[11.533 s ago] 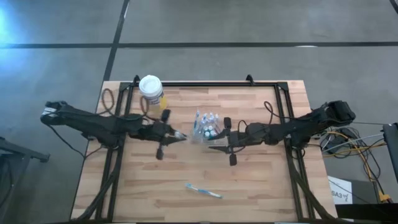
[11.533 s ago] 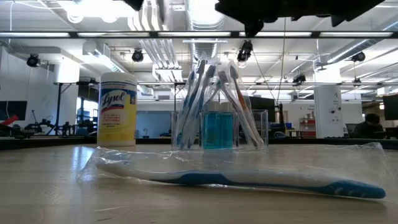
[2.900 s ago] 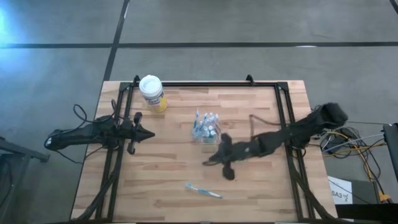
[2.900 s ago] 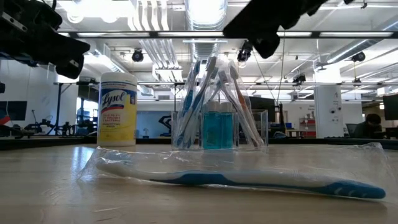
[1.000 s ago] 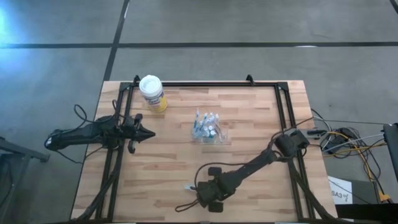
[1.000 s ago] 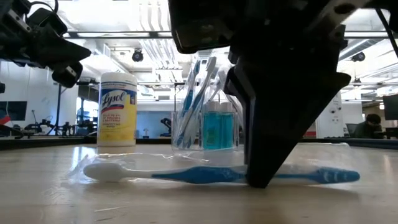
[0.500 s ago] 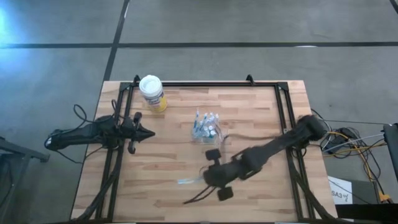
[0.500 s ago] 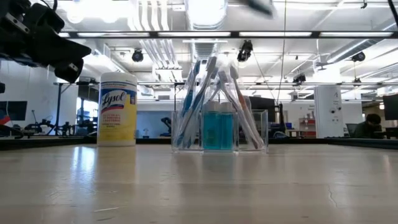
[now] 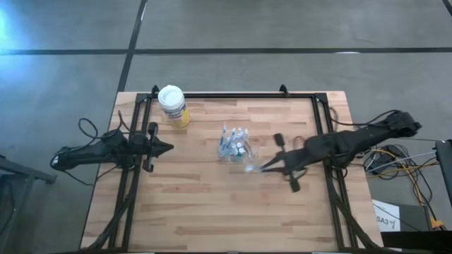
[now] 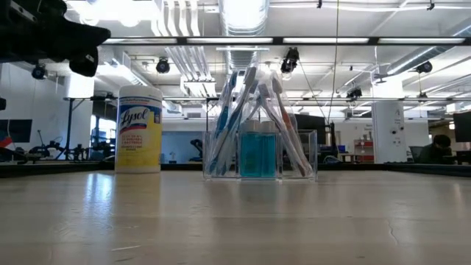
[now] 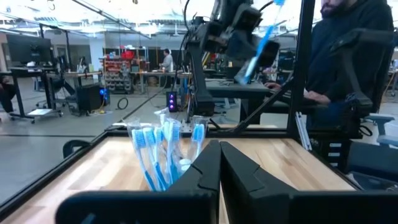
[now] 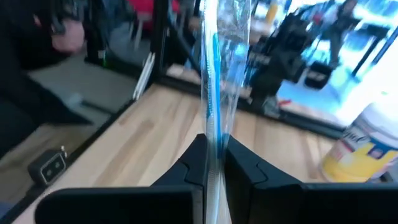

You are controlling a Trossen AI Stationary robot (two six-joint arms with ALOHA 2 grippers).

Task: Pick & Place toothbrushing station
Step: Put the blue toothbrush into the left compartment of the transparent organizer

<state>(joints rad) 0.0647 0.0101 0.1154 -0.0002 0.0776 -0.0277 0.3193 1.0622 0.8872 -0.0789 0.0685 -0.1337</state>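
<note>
wrapped toothbrush [image 12: 214,93] blurred, its head cut off by the frame edge, tiny tubes indistinguishable

Two slim black jointed arms trail looped black cables; each claw [image 9: 266,167] has matte, wedge-shaped dark fingers [image 11: 205,171].

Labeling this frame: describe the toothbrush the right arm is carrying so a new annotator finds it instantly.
Start at the clear holder of upright toothbrushes mid-table; just to its right hangs the right gripper, raised off the wood. Clamped in its shut fingers is the wrapped toothbrush: blue and white like the others, but alone, sealed in a clear plastic sleeve and held in the air, not standing in the holder.
</note>
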